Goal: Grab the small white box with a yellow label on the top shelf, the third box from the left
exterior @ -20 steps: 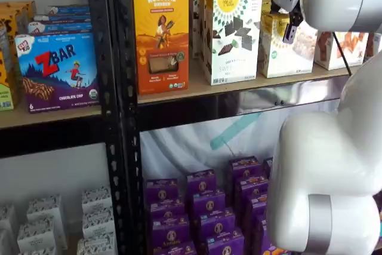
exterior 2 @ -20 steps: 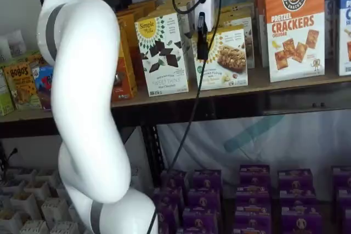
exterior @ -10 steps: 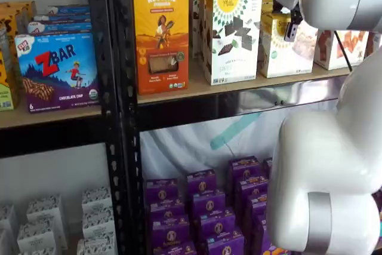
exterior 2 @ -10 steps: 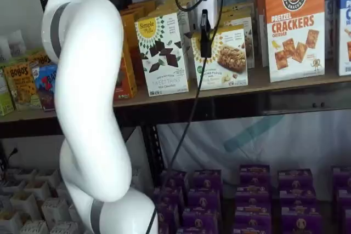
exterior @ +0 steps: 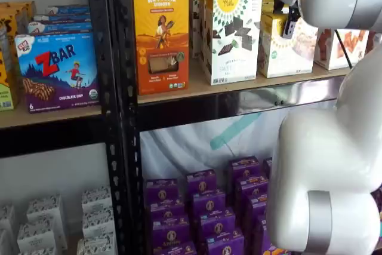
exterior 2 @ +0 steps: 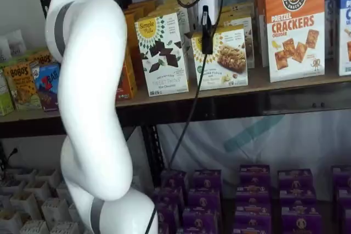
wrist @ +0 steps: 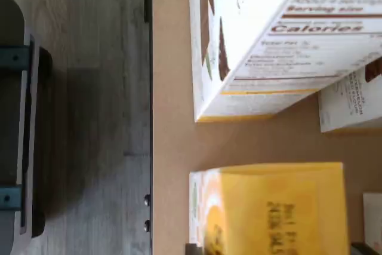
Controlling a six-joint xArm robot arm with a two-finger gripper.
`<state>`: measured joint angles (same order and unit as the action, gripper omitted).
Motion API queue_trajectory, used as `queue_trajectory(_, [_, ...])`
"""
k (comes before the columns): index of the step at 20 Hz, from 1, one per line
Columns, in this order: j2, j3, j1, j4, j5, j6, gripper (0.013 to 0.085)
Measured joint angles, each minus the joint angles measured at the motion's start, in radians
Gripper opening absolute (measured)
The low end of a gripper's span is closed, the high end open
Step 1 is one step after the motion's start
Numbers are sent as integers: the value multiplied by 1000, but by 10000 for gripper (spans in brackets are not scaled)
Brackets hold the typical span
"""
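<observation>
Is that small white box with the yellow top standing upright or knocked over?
Upright: the small white box stands flat on the top shelf.

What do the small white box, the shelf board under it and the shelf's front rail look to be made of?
The small white box: printed paperboard, matte, with sharp folded edges. The top shelf: a tan board, probably fibreboard, flat and grainless in the wrist view. The front rail: dark metal, glossy, judging by its bright reflections.

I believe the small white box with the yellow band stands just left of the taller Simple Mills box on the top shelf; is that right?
Not quite: in both shelf views the small white box stands just right of the taller Simple Mills box on the top shelf.
</observation>
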<state>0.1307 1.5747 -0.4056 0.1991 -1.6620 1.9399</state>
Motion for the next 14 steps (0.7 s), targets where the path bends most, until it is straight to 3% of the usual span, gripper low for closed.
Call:
queue_trajectory(2, [-3, 9, 2, -6, -5, -2, 490])
queue_trajectory(6, [-9, 31, 15, -24, -30, -14, 490])
queue_trajectory(14, [7, 29, 31, -37, -41, -30, 330])
